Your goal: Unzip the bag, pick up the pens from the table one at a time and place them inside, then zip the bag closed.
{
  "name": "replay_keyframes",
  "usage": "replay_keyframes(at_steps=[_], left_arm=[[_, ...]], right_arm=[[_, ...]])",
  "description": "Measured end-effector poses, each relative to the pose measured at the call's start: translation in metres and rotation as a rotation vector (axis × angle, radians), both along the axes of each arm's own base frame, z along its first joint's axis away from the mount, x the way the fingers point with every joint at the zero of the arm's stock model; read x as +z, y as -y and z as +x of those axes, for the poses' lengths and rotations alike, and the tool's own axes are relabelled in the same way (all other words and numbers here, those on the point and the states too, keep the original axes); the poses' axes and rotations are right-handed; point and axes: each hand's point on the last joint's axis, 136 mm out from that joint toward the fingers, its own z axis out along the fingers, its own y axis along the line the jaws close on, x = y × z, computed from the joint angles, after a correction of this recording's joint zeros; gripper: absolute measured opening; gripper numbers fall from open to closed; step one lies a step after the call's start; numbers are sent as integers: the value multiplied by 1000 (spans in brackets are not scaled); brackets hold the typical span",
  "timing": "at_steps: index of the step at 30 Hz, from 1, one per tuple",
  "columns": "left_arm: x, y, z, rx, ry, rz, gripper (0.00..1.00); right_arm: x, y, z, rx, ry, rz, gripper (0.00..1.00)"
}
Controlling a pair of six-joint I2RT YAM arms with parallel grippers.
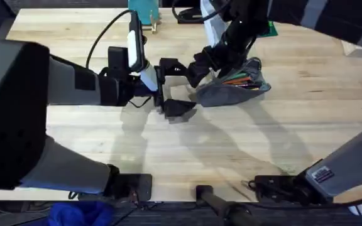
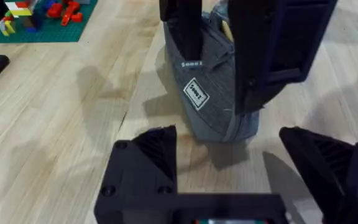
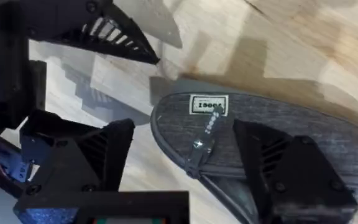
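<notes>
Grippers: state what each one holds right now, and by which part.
Left gripper is open, holding nothing, just short of the bag. Right gripper straddles the bag's zipper end; it is still open, holding nothing.

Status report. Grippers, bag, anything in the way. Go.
Left gripper open, empty, just short of the bag's end. Right gripper open over the zipper. Bag on table, pens poking out. Nothing in the way.
</notes>
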Motion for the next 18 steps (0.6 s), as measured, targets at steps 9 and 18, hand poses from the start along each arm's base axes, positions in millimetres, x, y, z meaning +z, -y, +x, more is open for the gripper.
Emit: replay_keyframes(at_steps=[9, 18], left_arm=[[0, 0, 0, 0, 0, 0, 995], [0, 0, 0, 0, 0, 0, 995]], right_arm=[[-2, 6, -2, -21, -8, -31, 853], [-4, 11, -1, -31, -3, -62, 578]])
